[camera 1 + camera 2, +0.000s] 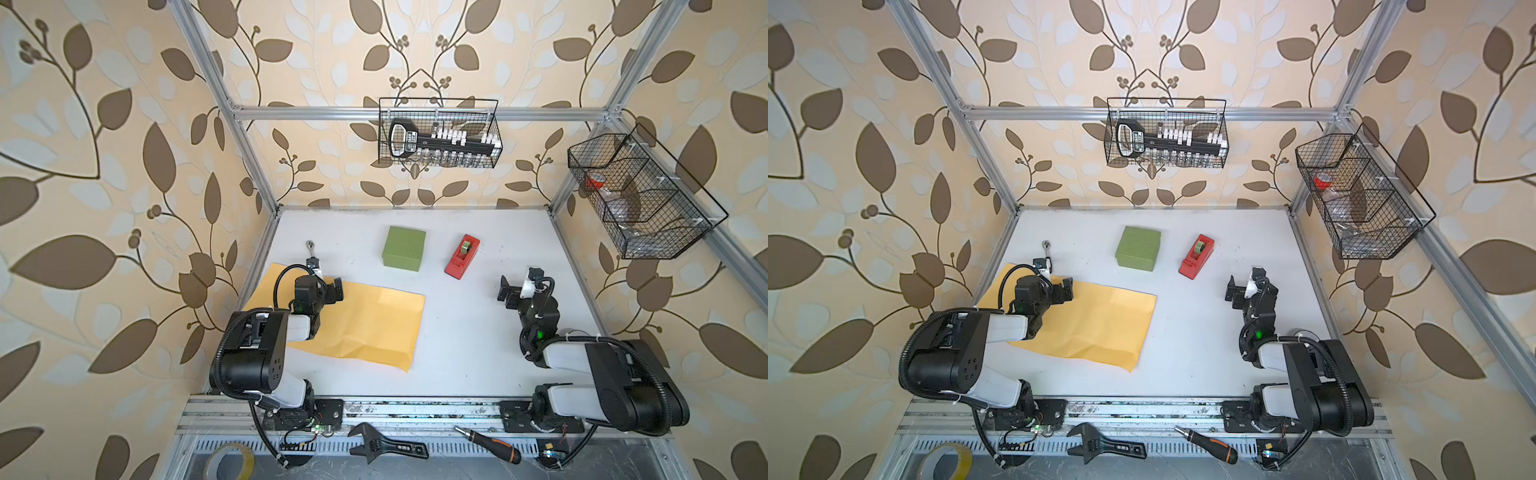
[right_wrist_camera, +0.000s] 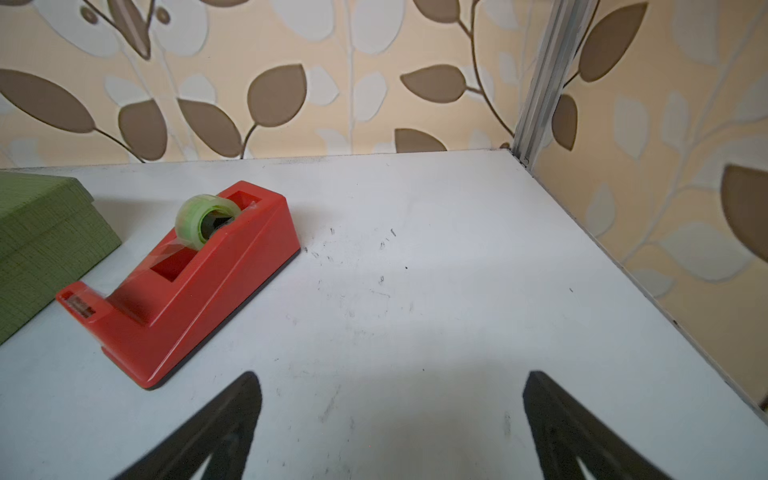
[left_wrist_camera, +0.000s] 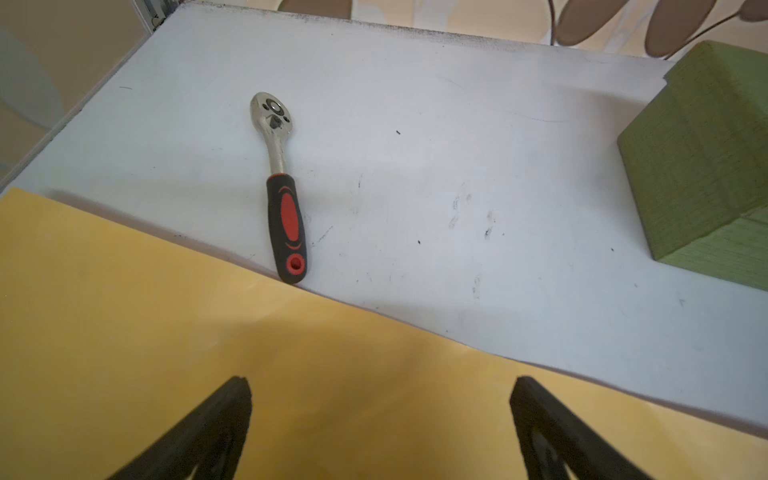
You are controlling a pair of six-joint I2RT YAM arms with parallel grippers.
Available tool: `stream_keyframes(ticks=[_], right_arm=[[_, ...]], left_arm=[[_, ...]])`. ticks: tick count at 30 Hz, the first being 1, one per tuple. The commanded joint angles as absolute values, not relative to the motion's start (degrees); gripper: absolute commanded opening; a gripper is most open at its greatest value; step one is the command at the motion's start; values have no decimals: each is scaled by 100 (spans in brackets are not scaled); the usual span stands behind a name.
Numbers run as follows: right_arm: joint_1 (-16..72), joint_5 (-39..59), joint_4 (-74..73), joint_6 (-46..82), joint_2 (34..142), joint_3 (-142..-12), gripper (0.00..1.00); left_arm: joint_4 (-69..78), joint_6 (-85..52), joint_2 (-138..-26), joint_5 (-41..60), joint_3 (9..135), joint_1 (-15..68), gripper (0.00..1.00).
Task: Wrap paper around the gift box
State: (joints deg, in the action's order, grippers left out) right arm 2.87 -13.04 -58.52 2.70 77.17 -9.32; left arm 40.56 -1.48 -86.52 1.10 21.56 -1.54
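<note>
As I read it, the wrapping has not begun. The gift box sits closed and bare at about 12 o'clock on the surface. The paper lies spread out, yellow face up and creased, at about 8 o'clock. The two are apart, with a bare strip of surface between the box and the paper's far edge.

All the steps are left to do: get the box onto the sheet, fold the sides over it, and fasten them, presumably with the tape dispenser at 1 o'clock.

The left arm has its jaws spread wide and holding nothing. They hang over the far part of the paper, and I cannot tell whether the tips touch it. In the left wrist view, a ratchet wrench lies just beyond the sheet, its handle end meeting the paper's edge.

The right arm also has its jaws fully apart and empty. They are over bare surface at roughly 5 o'clock from the tape dispenser, near it but not touching.
</note>
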Motion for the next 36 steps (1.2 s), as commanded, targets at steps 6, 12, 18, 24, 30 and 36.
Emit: stream_keyframes(ticks=[6, 12, 18, 24, 30, 36], right_arm=[[272, -1244, -5992, 123, 7717, -949, 100], [272, -1239, -5987, 127, 7702, -949, 100], [272, -1239, -5986, 136, 7713, -949, 100], [272, -1230, -5981, 134, 7717, -957, 100], [345, -1791, -6080, 254, 7668, -890, 100], [492, -2062, -5947, 200, 7448, -877, 100]], left_arm=[[4201, -132, -8554, 168, 2216, -145, 99], [4201, -132, -8553, 168, 2215, -148, 99], [4203, -132, -8552, 174, 2215, -142, 99], [4201, -132, -8552, 172, 2221, -148, 99], [4239, -103, -8494, 256, 2171, -141, 99], [2973, -190, -7743, 174, 2545, -139, 99]])
